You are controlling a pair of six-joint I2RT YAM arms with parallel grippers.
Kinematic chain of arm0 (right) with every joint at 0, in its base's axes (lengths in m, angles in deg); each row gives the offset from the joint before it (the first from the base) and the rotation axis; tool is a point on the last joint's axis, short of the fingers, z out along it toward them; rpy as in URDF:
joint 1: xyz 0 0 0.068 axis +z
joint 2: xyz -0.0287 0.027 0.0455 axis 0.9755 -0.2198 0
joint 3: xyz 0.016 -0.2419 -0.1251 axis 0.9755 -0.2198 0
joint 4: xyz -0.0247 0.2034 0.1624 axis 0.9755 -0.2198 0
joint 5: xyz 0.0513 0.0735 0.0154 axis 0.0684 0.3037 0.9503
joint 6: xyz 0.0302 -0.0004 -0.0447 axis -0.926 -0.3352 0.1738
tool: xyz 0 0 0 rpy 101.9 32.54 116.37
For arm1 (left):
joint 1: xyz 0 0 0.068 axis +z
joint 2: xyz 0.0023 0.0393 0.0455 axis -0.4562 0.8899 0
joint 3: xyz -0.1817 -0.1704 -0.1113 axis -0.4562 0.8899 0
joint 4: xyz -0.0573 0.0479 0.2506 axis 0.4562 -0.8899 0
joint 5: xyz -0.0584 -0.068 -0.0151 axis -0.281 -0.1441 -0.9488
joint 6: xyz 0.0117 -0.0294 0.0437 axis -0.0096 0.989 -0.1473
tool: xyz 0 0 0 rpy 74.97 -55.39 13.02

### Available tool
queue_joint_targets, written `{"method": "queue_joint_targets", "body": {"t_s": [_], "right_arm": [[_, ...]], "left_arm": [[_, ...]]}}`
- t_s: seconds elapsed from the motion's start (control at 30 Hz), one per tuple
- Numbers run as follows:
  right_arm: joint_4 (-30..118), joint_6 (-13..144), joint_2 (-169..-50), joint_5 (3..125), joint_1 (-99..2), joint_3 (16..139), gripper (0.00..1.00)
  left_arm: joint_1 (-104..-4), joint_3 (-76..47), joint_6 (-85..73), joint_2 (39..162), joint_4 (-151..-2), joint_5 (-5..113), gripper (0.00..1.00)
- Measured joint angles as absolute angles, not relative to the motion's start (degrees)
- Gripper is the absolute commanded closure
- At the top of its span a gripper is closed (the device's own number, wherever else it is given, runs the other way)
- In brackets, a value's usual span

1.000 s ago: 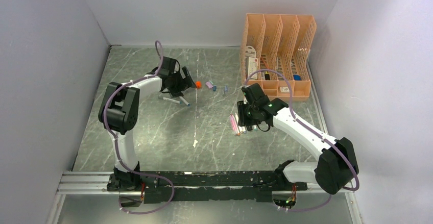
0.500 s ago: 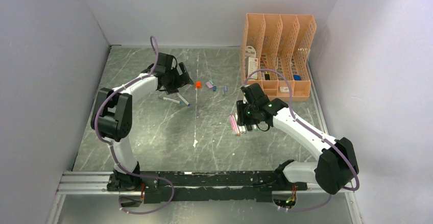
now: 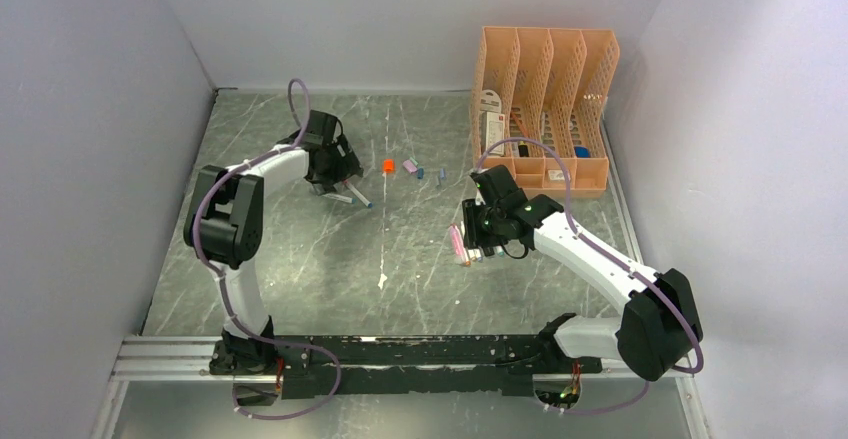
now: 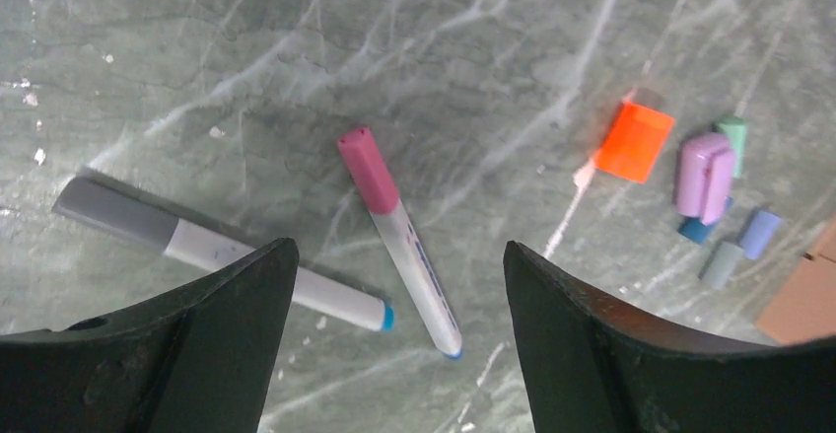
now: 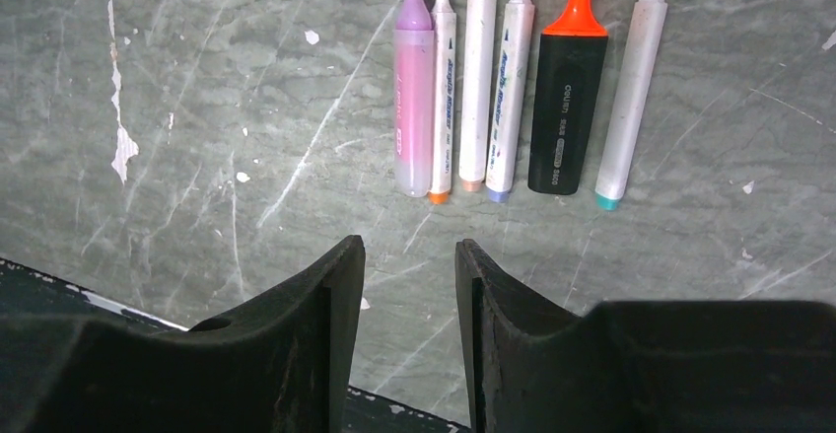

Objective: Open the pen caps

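Already off: orange cap (image 4: 634, 141), lilac cap (image 4: 704, 174), lying left of peach file organiser (image 3: 545, 109). Farther left: pink-capped pen (image 4: 399, 241), grey-capped pen (image 4: 217, 252) under left gripper (image 4: 396, 255), jaws wide, empty. Near organiser's front: six uncapped markers (image 5: 493, 88); right gripper (image 5: 409, 255) narrowly parted, empty.

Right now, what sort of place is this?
Likely a robot test cell: bare walls box in a marbled table, a left arm and right arm bolted at its edge, pens laid out as props.

Grey-green marbled table (image 3: 300, 259), scuffed white in places. Bears two capped pens (image 4: 404, 246) at far left, loose caps (image 4: 705, 172) clustered beside them, six uncapped pens (image 5: 477, 88) in a row, and a peach organiser (image 3: 597, 79) at far right.
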State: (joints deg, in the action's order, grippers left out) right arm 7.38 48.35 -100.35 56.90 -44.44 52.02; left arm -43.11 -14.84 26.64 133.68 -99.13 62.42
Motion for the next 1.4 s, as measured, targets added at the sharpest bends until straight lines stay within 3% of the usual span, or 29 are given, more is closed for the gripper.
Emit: {"method": "queue_joint_targets", "body": {"t_s": [0.1,0.2,0.43,0.83,1.13,1.33,1.4], "right_arm": [[7.4,48.4,-100.3,57.0,-44.4,52.0,0.61],[7.6,48.4,-100.3,57.1,-44.4,51.9,0.61],[8.2,48.4,-100.3,57.9,-44.3,51.9,0.61],[9.6,48.4,-100.6,59.7,-44.2,50.8,0.61],[13.8,47.0,-102.5,65.1,-44.2,51.3,0.60],[21.5,44.4,-103.0,72.3,-44.1,51.7,0.39],[24.4,43.3,-103.1,74.6,-44.1,51.7,0.37]], "left_arm": [[-43.1,-15.8,26.7,136.5,-99.3,63.1,0.23],[-43.1,-17.6,26.7,137.9,-99.3,63.5,0.39],[-43.4,-22.0,24.8,142.3,-99.7,64.9,0.92],[-44.7,-20.6,21.4,141.4,-96.9,66.2,0.93],[-45.2,-11.8,21.4,132.2,-94.6,53.0,0.93],[-45.6,-4.7,26.4,124.2,-83.8,41.5,0.93],[-46.2,-1.8,28.7,122.3,-79.4,38.5,0.93]]}}
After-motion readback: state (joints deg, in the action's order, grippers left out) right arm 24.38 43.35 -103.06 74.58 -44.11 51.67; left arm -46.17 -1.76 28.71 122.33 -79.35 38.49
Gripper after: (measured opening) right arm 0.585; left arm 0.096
